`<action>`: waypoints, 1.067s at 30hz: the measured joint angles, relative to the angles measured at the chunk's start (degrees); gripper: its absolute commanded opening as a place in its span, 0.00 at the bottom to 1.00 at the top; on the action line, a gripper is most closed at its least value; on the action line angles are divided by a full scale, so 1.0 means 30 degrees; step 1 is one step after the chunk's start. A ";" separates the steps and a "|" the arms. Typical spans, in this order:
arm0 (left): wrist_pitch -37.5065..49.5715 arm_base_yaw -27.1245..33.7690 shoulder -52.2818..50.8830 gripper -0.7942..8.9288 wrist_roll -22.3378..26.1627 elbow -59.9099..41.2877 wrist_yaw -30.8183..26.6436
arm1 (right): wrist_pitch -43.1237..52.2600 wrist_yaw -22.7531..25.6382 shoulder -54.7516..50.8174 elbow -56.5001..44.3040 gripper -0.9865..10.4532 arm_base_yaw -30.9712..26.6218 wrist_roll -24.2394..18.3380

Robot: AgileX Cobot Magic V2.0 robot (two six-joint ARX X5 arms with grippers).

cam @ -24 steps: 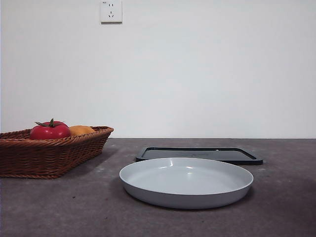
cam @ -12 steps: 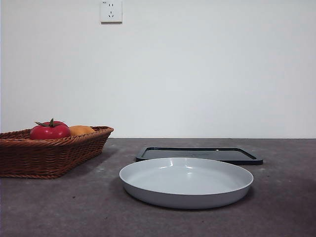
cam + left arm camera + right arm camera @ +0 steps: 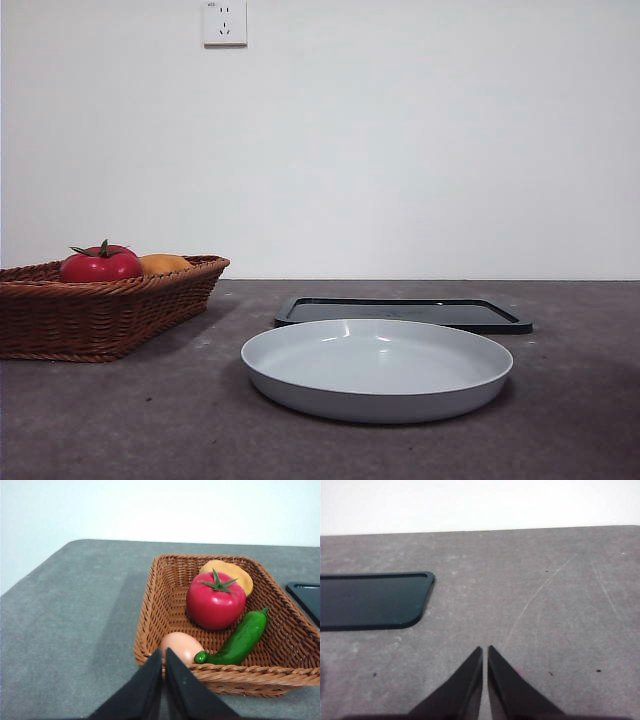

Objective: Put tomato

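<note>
Ahead of left gripper (image 3: 163, 656): tomato (image 3: 215, 601) in wicker basket (image 3: 152, 600), beyond near rim; jaws pressed together.
Basket, wrist view only: egg (image 3: 180, 646), green pepper (image 3: 239, 639).
Right gripper (image 3: 484, 652): closed over bare table (image 3: 560, 605), black tray (image 3: 370, 600) off aside.
Front view only: grey plate (image 3: 377, 368).

Grey, faintly scratched table (image 3: 120, 420) seen level from the front. Directly on it lie three items. A shallow pale grey plate (image 3: 377, 368) sits nearest the camera and serves as landmark. Just behind the plate, a flat black tray (image 3: 403, 313) lies on the table surface, its front edge partly hidden by the plate's rim. Left of the plate and apart from it stands a brown wicker basket (image 3: 100, 310), its near corner angled toward the plate.
</note>
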 measured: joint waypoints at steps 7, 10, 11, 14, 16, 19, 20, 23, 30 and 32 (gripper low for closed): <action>-0.0189 0.0000 0.0058 0.09 -0.1341 0.1129 0.0000 | 0.0000 0.0000 0.0007 0.1800 0.09 0.0000 0.1829; -0.0175 0.0000 0.0423 0.09 -0.1712 0.1989 0.0000 | -0.0204 0.0000 0.0029 0.2885 0.09 0.0000 0.2688; -0.0226 0.0000 0.0648 0.09 -0.1800 0.2317 0.0000 | -0.0408 0.0000 0.0117 0.3293 0.09 0.0000 0.2892; -0.0328 0.0000 0.1596 0.09 -0.1880 0.3359 0.0000 | -0.1421 -0.0189 0.0707 0.4692 0.09 0.0000 0.3279; -0.0328 0.0000 0.2339 0.09 -0.1887 0.4109 0.0000 | -0.2069 -0.0627 0.1297 0.5668 0.09 0.0000 0.3359; -0.0495 0.0000 0.3679 0.09 -0.1916 0.5464 0.0000 | -0.2987 -0.1559 0.2346 0.7213 0.09 0.0000 0.3381; -0.0765 0.0000 0.4175 0.09 -0.1931 0.6033 0.0000 | -0.3351 -0.1909 0.2754 0.7774 0.09 0.0000 0.3388; -0.1792 -0.0007 0.5639 0.09 -0.1938 0.7861 0.0000 | -0.4335 -0.2521 0.4058 0.9428 0.09 0.0000 0.3446; -0.3759 -0.0007 0.8896 0.09 -0.1931 1.2801 0.0000 | -0.5581 -0.2943 0.6914 1.3420 0.09 0.0000 0.3512; -0.4481 -0.0007 0.9763 0.09 -0.1931 1.4156 0.0066 | -0.6098 -0.2951 0.7803 1.4571 0.09 0.0000 0.3512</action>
